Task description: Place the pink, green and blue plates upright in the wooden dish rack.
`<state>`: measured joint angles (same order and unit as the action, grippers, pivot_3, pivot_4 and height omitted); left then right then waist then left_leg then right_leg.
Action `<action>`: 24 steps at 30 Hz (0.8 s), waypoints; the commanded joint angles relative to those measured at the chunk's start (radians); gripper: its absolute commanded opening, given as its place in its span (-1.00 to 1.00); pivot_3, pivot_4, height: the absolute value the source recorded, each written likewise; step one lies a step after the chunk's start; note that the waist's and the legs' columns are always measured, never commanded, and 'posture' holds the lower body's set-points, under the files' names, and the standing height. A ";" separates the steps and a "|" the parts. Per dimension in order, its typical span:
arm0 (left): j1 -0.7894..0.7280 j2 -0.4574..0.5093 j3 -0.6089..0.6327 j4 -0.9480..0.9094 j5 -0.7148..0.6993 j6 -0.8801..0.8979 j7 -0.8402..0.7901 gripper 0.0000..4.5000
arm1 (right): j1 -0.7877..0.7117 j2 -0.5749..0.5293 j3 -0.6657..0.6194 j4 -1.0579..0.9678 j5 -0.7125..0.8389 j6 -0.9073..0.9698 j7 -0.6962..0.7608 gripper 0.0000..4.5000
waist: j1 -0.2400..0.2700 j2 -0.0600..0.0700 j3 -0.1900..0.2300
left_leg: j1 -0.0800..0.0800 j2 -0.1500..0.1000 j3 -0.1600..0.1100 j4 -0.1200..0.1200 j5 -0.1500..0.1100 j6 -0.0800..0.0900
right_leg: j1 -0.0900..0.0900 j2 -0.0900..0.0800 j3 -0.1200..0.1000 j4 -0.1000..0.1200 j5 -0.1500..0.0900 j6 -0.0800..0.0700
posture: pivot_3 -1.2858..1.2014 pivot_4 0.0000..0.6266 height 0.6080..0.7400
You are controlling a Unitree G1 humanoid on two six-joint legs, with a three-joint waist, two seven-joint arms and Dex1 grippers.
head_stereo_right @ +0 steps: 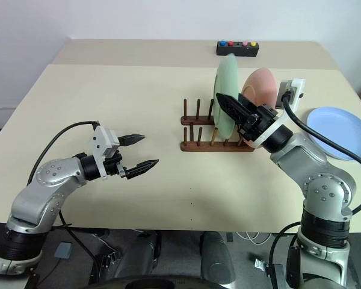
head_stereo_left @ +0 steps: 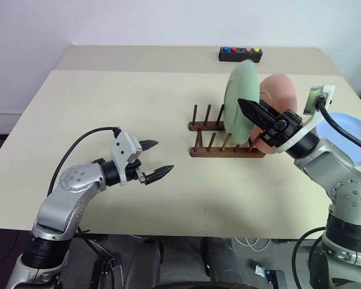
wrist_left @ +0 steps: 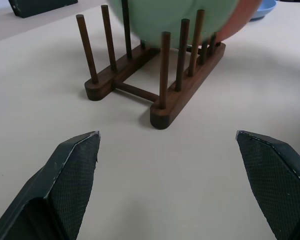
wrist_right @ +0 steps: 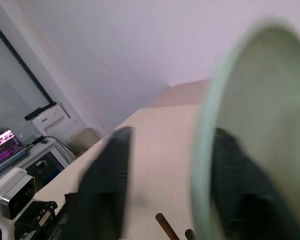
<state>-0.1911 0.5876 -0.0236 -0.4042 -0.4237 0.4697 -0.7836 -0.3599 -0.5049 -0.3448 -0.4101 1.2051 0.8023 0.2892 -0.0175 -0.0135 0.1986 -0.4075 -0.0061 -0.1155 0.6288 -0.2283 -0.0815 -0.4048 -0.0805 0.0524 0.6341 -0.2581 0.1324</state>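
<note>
Right gripper (head_stereo_right: 228, 108) straddles the green plate's (head_stereo_right: 227, 90) rim, jaws parted, no clamp visible; that plate stands upright in the rack (head_stereo_right: 213, 129) beside the pink plate (head_stereo_right: 262, 84). Blue plate (head_stereo_right: 343, 129) lies flat by the table's right edge, just right of that arm. Left gripper (head_stereo_right: 137, 150) hangs open, well apart, so right arm is nearer.

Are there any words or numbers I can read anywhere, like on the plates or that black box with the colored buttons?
None can be read.
Black box: four colored buttons, no readable lettering.
Green plate, pink plate, blue plate: plain, no marks.
Wooden rack: no label.
Small lit screen in the right wrist view: too blurred to read.
</note>
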 commanded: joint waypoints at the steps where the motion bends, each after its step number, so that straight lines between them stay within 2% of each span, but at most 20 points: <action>1: -0.003 -0.002 0.001 -0.016 0.003 -0.023 -0.001 1.00 | -0.004 -0.021 -0.016 -0.023 0.006 -0.015 0.003 0.80 | 0.000 0.000 0.000 | 0.000 0.000 0.000 0.000 0.000 0.000 | 0.000 0.000 0.000 0.000 0.000 0.000 | 0.03 -0.52 0.91; 2: -0.001 -0.002 0.001 -0.017 0.004 -0.023 -0.001 1.00 | -0.004 -0.024 -0.015 -0.024 0.001 -0.016 0.004 0.99 | 0.000 0.000 0.000 | 0.000 0.000 0.000 0.000 0.000 0.000 | 0.000 0.000 0.000 0.000 0.000 0.000 | 0.03 -0.52 0.91; 11: -0.003 -0.006 -0.001 -0.016 0.003 -0.025 -0.001 1.00 | -0.007 -0.066 -0.019 -0.031 -0.047 -0.026 0.017 0.99 | 0.001 0.000 0.000 | 0.000 0.000 0.000 0.000 0.000 0.000 | 0.000 0.000 0.000 0.000 0.000 -0.001 | 0.03 -0.52 0.91; 24: -0.011 -0.012 -0.010 -0.003 0.004 -0.034 -0.011 1.00 | 0.010 -0.245 -0.038 -0.109 -0.156 -0.055 0.131 0.99 | 0.003 0.000 0.000 | 0.000 0.000 0.000 0.000 0.000 0.000 | 0.000 0.000 0.000 -0.001 0.000 -0.001 | 0.03 -0.52 0.91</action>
<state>-0.1922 0.5782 -0.0275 -0.3919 -0.4230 0.4564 -0.7885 -0.3523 -0.7327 -0.3455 -0.4796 1.0687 0.7892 0.3906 -0.0148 -0.0133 0.1987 -0.4080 -0.0060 -0.1153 0.6289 -0.2283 -0.0814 -0.4047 -0.0805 0.0523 0.6329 -0.2586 0.1315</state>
